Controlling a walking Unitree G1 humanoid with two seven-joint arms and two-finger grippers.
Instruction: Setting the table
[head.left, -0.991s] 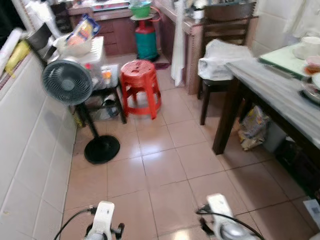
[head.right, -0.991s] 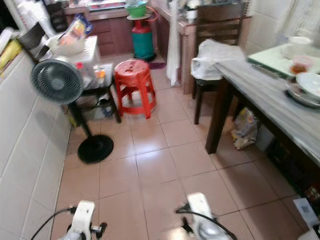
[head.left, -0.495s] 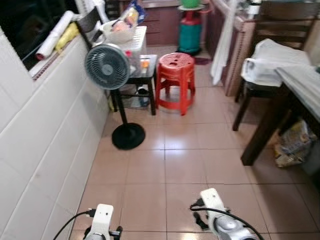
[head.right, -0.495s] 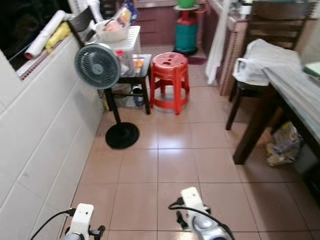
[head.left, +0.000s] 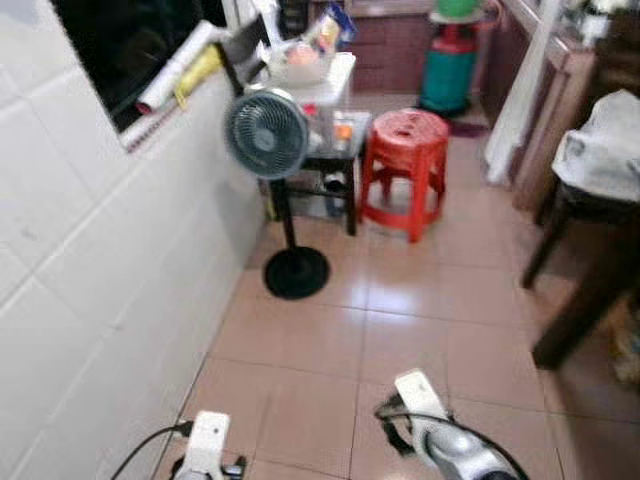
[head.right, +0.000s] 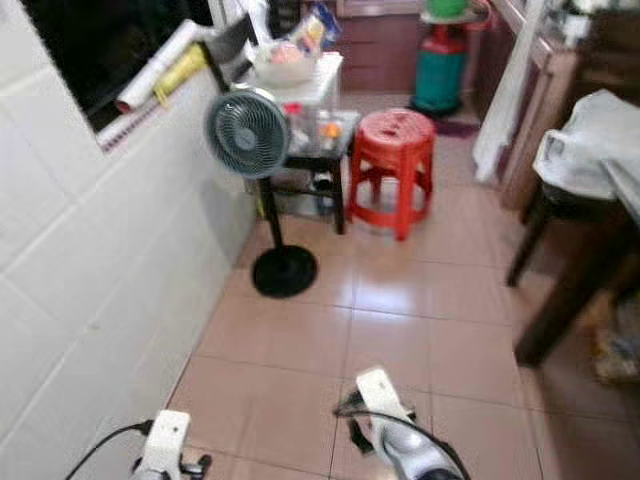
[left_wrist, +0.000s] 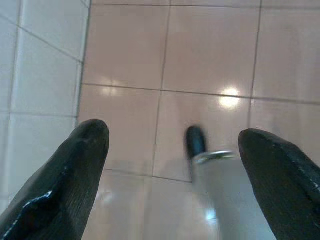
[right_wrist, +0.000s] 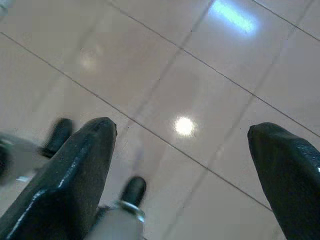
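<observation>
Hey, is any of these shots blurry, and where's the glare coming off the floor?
Eye views: softly blurred, worst at the dark table leg; sheen on tiles before the red stool. Left wrist view: bright spot on the floor. Right wrist view: two glare spots, slightly smeared.

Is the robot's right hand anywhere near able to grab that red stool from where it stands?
Probably not. The right hand hangs low and open over bare floor tiles, while the red stool stands well ahead beside the fan. The path looks free; it must walk closer.

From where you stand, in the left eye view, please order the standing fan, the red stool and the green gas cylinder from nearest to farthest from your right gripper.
1. Standing fan, ahead on the left, by the tiled wall.
2. Red stool, just beyond it, further right.
3. Green gas cylinder, farthest, at the back.

Measured from the right gripper, hanging low.
</observation>
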